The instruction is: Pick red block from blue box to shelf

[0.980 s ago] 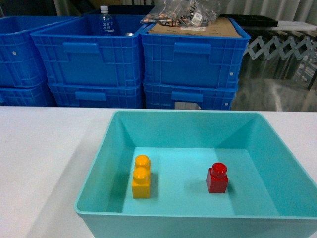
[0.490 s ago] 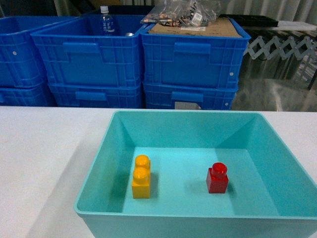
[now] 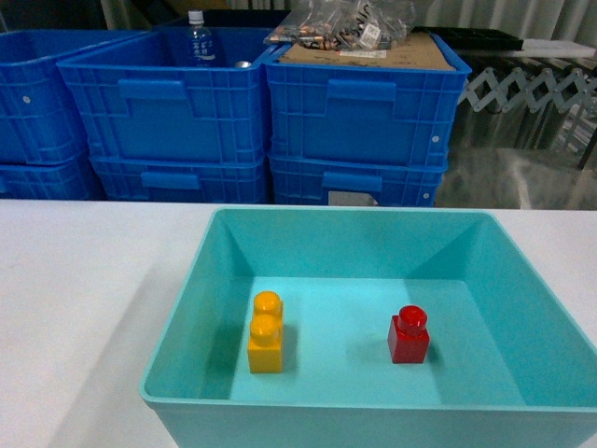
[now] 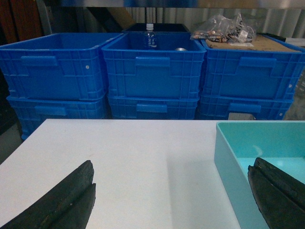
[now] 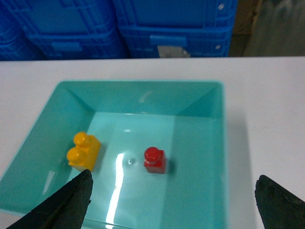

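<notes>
The red block (image 3: 409,336) stands upright on the floor of the blue box (image 3: 354,247), right of centre, with its stud up. In the right wrist view the red block (image 5: 155,161) lies ahead of my right gripper (image 5: 173,175), which hovers open in front of the blue box (image 5: 200,143) and holds nothing. My left gripper (image 4: 172,164) is open and empty over the white table, left of the blue box (image 4: 228,157), its right finger short of the box's rim. Neither gripper appears in the head view. The shelf is out of view.
A yellow-orange two-stud brick (image 3: 266,334) sits in the box left of the red block. Stacked dark blue crates (image 3: 359,112) stand behind the white table (image 3: 84,280); one holds a bottle (image 3: 198,37), and another carries cardboard and a plastic bag (image 3: 345,23).
</notes>
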### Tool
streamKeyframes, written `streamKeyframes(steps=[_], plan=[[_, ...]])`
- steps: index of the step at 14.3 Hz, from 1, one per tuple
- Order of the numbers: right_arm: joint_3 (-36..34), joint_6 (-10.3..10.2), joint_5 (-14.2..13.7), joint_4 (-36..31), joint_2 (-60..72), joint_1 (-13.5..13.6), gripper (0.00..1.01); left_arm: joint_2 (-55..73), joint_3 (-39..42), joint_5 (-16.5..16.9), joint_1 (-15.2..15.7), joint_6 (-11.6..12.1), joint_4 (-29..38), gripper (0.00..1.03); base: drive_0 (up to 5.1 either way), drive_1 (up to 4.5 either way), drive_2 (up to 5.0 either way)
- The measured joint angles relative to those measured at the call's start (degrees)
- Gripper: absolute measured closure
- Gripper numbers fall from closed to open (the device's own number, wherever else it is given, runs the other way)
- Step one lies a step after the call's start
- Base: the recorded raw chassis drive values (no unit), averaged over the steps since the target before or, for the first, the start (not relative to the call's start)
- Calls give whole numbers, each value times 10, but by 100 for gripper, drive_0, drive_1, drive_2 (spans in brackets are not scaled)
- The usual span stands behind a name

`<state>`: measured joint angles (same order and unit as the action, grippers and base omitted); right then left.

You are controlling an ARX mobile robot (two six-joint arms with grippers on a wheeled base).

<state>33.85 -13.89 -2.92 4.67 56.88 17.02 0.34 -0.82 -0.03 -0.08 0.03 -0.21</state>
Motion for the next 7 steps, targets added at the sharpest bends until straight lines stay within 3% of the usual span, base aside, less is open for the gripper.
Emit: streamKeyframes(steps=[2,3,5,7], plan=[[65,-45,8,-5,155,44,3,0,0,0,0,0,0,5,0,0,0],[75,-50,-2,-23,209,60,3,0,0,0,0,0,0,5,0,0,0],[96,-45,-29,-68,308,87,3,0,0,0,0,0,0,5,0,0,0],[126,-21,-39,-101,395,98,3,0,0,0,0,0,0,5,0,0,0]])
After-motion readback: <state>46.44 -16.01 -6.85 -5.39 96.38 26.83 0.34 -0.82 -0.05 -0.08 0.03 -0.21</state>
